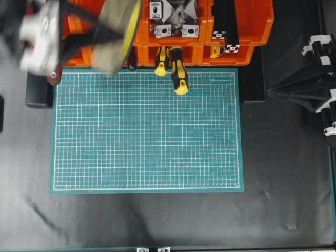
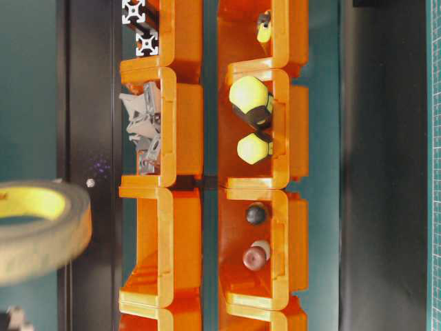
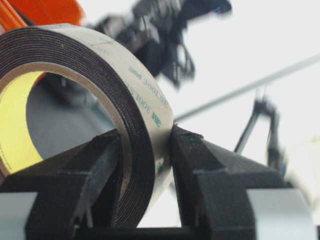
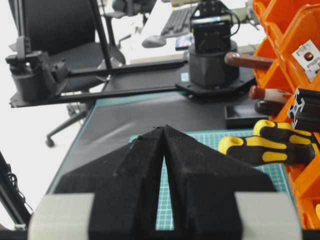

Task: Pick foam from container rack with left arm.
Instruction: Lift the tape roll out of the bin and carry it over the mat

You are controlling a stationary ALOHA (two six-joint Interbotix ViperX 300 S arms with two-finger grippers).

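The foam (image 3: 145,100) is a wide roll with black layers, a pale printed outer liner and a yellow inside. My left gripper (image 3: 146,150) is shut on its wall, one finger (image 3: 95,160) inside the hollow centre and the other outside. From overhead the foam (image 1: 119,31) hangs blurred in front of the left bins of the orange container rack (image 1: 252,31), held by the left gripper (image 1: 100,39). The table-level view shows the foam (image 2: 41,231) lifted clear of the container rack (image 2: 179,227). My right gripper (image 4: 164,129) is shut and empty at the right table edge (image 1: 270,91).
Two yellow-and-black screwdriver handles (image 1: 178,73) stick out of the rack's lower bins over the green mat (image 1: 147,131). Metal brackets (image 1: 173,18) and black extrusions (image 1: 226,31) fill upper bins. Brown and black handles (image 2: 255,256) sit in another bin.
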